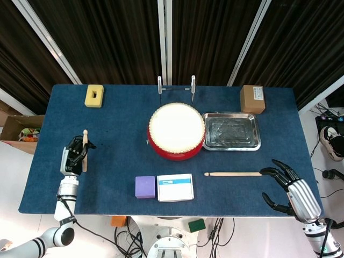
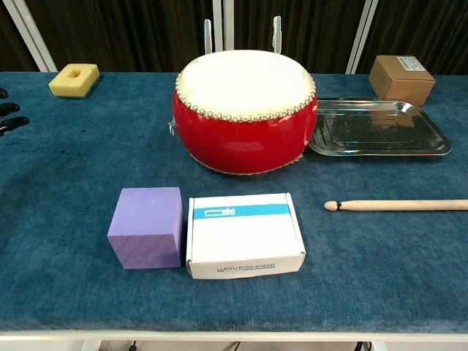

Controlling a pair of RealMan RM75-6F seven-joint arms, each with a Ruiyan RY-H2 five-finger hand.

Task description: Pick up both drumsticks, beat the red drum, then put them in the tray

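From the head view, your left hand (image 1: 73,156) grips one drumstick (image 1: 84,145) upright at the table's left edge; your right hand (image 1: 290,188), fingers spread and empty, sits just beside the other drumstick (image 1: 233,174). From the chest view, that stick (image 2: 398,205) lies before the tray (image 2: 439,139), right of the red drum (image 2: 245,117).

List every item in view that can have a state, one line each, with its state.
left hand: grips one drumstick, lifted off the table
second drumstick: lying flat on the table, untouched
right hand: fingers apart, holding nothing, beside that stick's butt end
red drum: upright, skin facing up
tray: empty
white carton: closed
brown box: closed
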